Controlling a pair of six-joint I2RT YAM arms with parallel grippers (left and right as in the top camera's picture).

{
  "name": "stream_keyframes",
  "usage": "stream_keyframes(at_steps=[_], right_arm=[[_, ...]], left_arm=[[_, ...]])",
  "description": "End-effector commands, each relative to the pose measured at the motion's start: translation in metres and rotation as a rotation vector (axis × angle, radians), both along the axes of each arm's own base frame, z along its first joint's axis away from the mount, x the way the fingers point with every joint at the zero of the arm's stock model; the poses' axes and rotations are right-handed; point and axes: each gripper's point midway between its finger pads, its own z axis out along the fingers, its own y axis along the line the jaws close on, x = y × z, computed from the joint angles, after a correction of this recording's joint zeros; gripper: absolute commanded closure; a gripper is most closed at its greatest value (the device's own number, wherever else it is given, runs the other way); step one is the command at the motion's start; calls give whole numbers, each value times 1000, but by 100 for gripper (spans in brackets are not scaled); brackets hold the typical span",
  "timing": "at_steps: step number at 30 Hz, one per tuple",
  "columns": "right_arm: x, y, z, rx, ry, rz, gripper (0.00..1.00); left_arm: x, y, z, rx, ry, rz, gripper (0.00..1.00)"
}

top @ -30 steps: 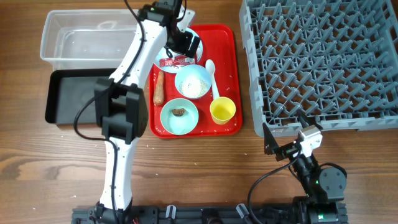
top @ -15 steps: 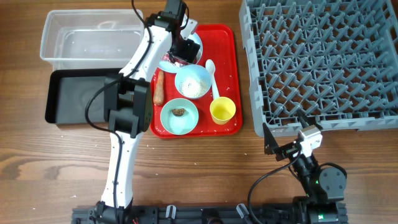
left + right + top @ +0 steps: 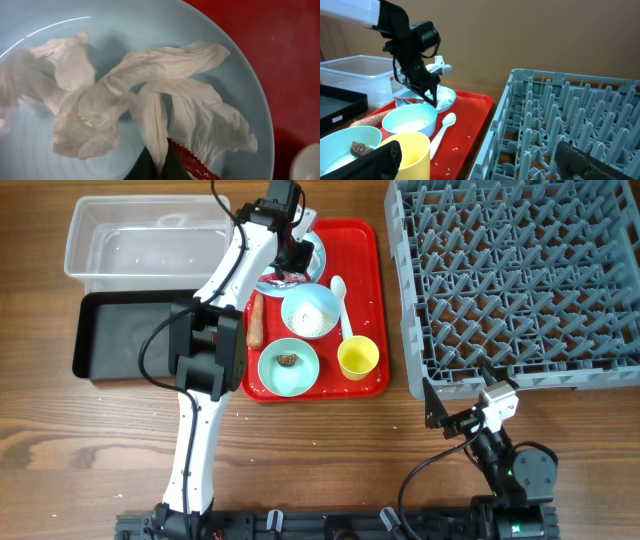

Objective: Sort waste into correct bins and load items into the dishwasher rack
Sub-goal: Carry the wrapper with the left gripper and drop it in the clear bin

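Note:
My left gripper [image 3: 293,266] is down on the round pale-blue plate [image 3: 316,248] at the back of the tray. It is shut on the crumpled red-and-white wrapper [image 3: 150,100], and a fold of it is pinched between the dark fingertips [image 3: 176,169]. An orange-brown stick [image 3: 256,320] lies at the tray's left edge. One pale bowl [image 3: 310,310] holds white grains, another [image 3: 272,376] holds a brown lump [image 3: 288,360]. A yellow cup [image 3: 358,358] and a white spoon [image 3: 340,298] stand beside them. My right gripper [image 3: 462,392] rests open near the table's front, holding nothing.
The flat red tray [image 3: 372,280] carries all the dishes. A clear tub [image 3: 140,240] and a black tub [image 3: 120,335] sit to its left. The large grey grid rack [image 3: 510,280] fills the right side. A few loose white grains [image 3: 455,147] lie on the tray.
The left gripper, open over the plate a second ago, has come down and shut on the wrapper. The right arm has not moved.

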Motion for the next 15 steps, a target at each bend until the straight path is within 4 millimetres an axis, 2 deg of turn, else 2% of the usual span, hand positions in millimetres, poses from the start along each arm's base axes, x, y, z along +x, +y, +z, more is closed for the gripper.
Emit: stream_keyframes(at_steps=[1, 4, 9, 13, 15], right_arm=[[-2, 5, 2, 15, -6, 27, 0], [-2, 5, 2, 15, -6, 27, 0], [-2, 5, 2, 15, -6, 27, 0], [-2, 5, 2, 15, -6, 27, 0], [-2, 5, 2, 15, -6, 27, 0]], left_arm=[[15, 5, 74, -77, -119, 114, 96], [20, 12, 129, -134, -211, 171, 96], [15, 29, 189, -191, -287, 244, 96], [8, 45, 205, -198, -286, 291, 96], [8, 70, 212, -214, -278, 394, 96]])
